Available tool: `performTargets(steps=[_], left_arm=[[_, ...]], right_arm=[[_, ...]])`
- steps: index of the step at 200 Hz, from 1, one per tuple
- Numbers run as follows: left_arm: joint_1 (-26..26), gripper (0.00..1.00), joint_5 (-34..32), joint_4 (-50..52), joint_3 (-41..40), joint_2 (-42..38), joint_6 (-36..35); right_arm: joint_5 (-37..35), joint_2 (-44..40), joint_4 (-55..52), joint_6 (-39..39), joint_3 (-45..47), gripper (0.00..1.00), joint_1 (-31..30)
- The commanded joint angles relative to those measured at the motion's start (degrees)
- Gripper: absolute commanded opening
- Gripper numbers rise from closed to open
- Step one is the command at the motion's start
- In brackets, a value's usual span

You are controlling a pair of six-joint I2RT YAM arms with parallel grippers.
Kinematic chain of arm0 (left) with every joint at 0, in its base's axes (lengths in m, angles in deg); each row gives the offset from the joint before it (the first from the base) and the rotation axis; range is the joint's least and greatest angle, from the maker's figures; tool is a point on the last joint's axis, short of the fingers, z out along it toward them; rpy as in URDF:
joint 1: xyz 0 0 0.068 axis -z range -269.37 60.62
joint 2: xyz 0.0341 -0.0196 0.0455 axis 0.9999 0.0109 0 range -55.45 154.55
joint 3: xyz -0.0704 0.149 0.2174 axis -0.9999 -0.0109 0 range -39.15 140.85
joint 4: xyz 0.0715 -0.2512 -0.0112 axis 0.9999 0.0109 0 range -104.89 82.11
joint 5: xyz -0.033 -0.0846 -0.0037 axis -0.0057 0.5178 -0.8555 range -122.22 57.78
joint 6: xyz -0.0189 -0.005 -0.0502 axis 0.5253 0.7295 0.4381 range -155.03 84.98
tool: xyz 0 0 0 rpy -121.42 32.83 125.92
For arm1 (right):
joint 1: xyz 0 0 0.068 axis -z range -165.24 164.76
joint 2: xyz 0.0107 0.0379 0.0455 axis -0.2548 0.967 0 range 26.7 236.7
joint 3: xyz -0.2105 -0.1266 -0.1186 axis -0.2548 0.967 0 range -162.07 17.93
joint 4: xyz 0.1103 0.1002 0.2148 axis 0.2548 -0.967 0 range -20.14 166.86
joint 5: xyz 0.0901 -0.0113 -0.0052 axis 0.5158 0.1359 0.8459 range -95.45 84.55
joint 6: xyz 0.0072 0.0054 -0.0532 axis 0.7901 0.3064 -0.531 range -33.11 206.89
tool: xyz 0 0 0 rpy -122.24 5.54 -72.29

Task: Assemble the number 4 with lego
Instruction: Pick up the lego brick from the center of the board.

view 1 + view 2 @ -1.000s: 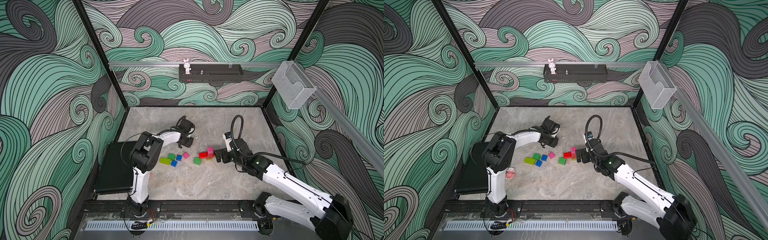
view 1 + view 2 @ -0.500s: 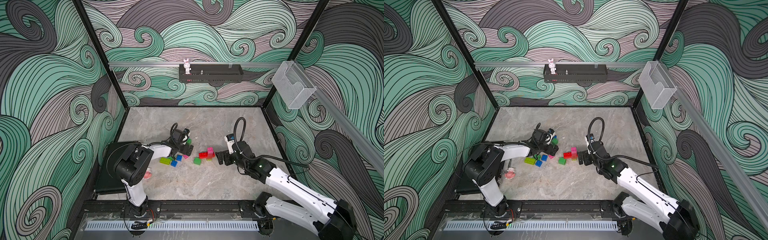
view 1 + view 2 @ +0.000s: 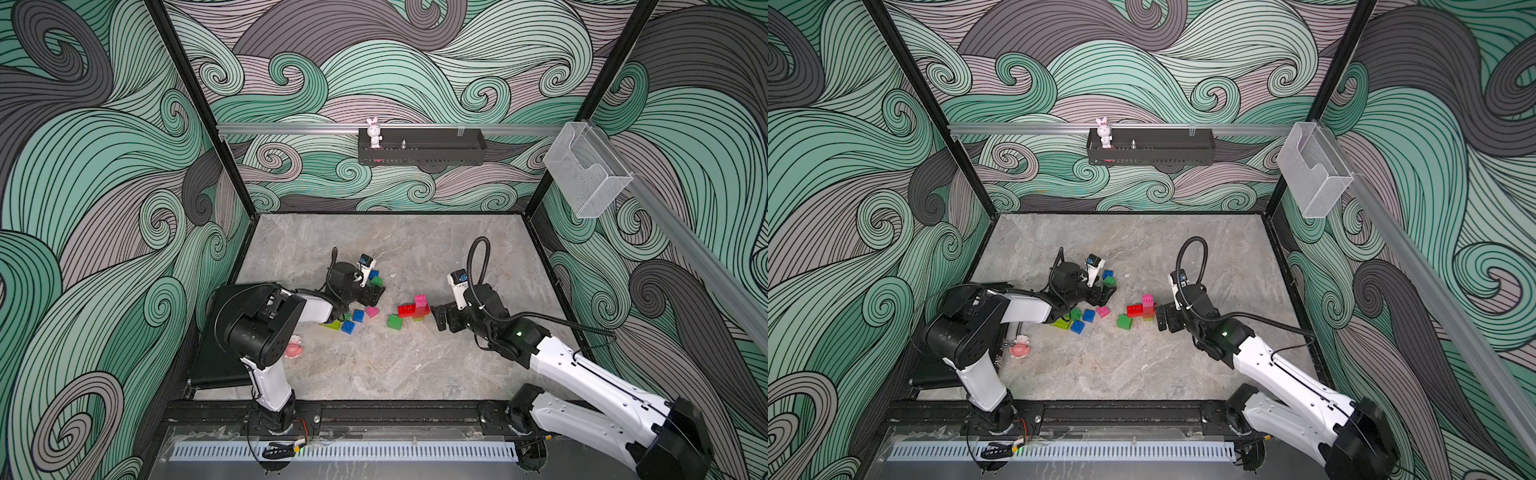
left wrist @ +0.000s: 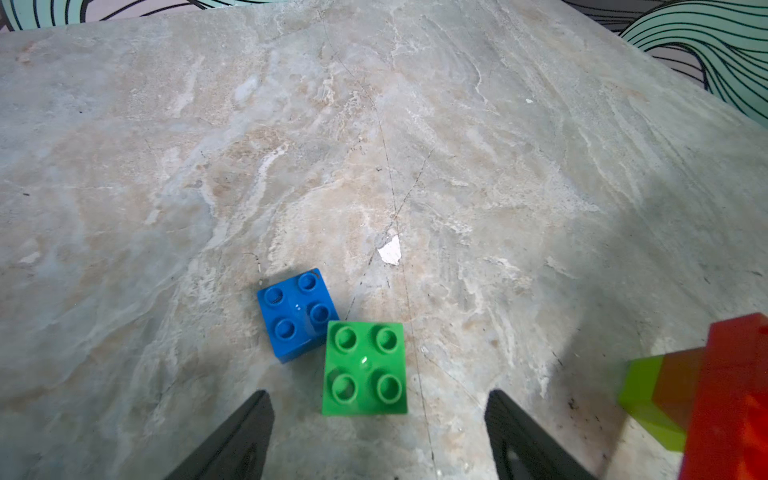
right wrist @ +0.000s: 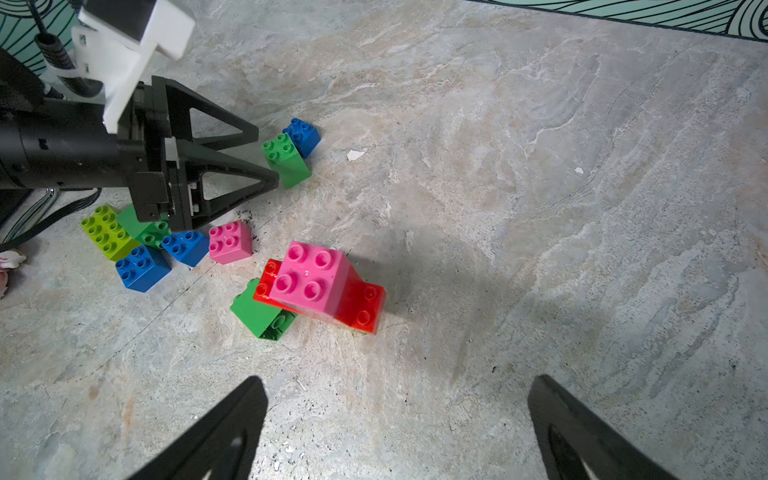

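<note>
The left hand (image 4: 377,395) is open. Its two fingers are spread to either side of a green brick (image 4: 365,368) that lies studs-up on the worktop (image 4: 374,145), and neither finger grips it. A blue brick (image 4: 297,316) touches that green one at a corner, on the side away from the hand. A second ago the hand was over this same spot and neither brick showed on the stone there. The arm's elbow has since risen toward the front-left.

Beside the left wrist lie the loose bricks (image 5: 187,247): lime, green, two blue and a small pink one, close together.

The right hand (image 5: 397,379) is also open and holds nothing. It sits about where it was a second ago and faces the stack (image 5: 320,286), near it but apart. The stack is a pink brick seated on a red oblong one. A second green brick (image 5: 259,311) lies on its side against the red brick's end.
</note>
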Motion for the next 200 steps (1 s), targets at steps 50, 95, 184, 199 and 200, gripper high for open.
performTargets(steps=[50,95,184,199,200], left_arm=[[-0.25,0.72,4.99,-4.36,2.26,4.75,-0.85],[-0.16,0.56,4.20,-4.61,2.82,6.34,-1.09],[0.34,0.56,-0.65,-2.22,4.68,7.29,1.04],[0.79,0.57,-1.07,-1.49,4.90,7.28,1.16],[0.80,0.57,-1.10,-1.34,4.95,7.29,1.16]], right_arm=[[-0.16,1.64,1.86,-2.42,-0.51,0.99,0.19],[-0.18,1.95,1.77,-2.61,-0.60,0.99,0.19],[-0.25,2.39,1.77,-2.47,-0.60,0.99,0.17],[-0.33,2.31,1.86,-2.38,-0.51,0.99,0.17],[-0.33,2.31,1.86,-2.38,-0.51,0.99,0.18]])
